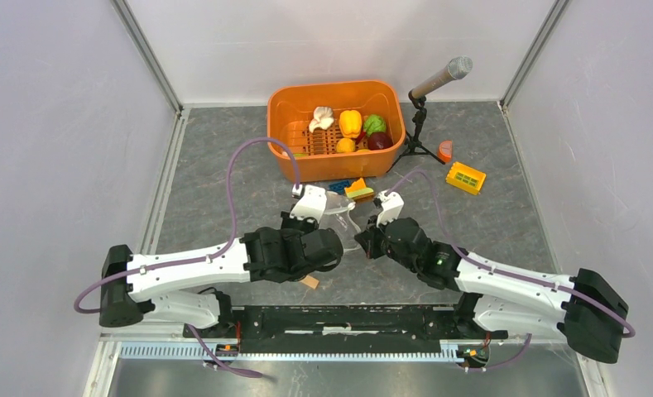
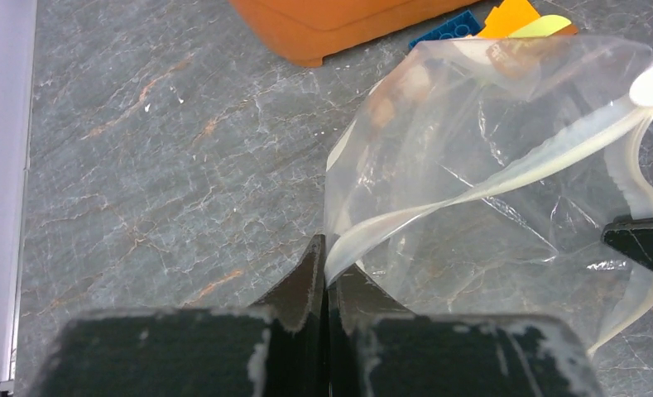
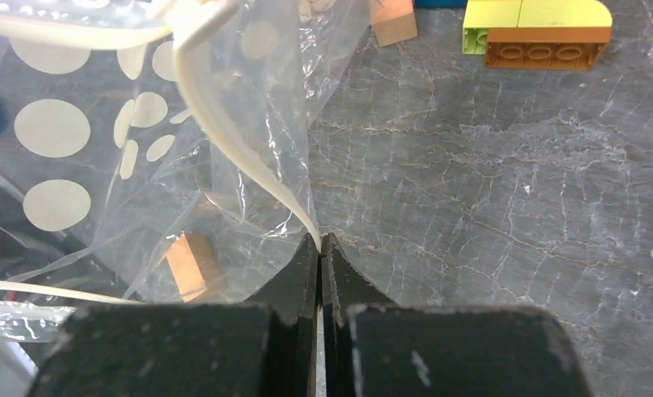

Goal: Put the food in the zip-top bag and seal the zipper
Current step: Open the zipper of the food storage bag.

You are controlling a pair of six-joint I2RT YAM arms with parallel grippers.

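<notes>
Clear crinkled plastic printed with white polka dots, the zip-top bag [image 1: 339,217] is stretched between the two arms, just near of the orange basket [image 1: 331,165]. The left gripper [image 2: 325,269] and right gripper [image 3: 319,248] each pinch its white zipper strip [image 3: 223,132]. The bag seems empty; the toy food [image 1: 352,128] lies in the basket.

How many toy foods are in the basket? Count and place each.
At least 7 in the orange basket: white garlic left, yellow pepper middle, green cabbage right, dark red piece before the cabbage, yellow-orange piece before the pepper, red piece between the pepper and the dark red piece, green piece at the front left. Others may be hidden.
</notes>
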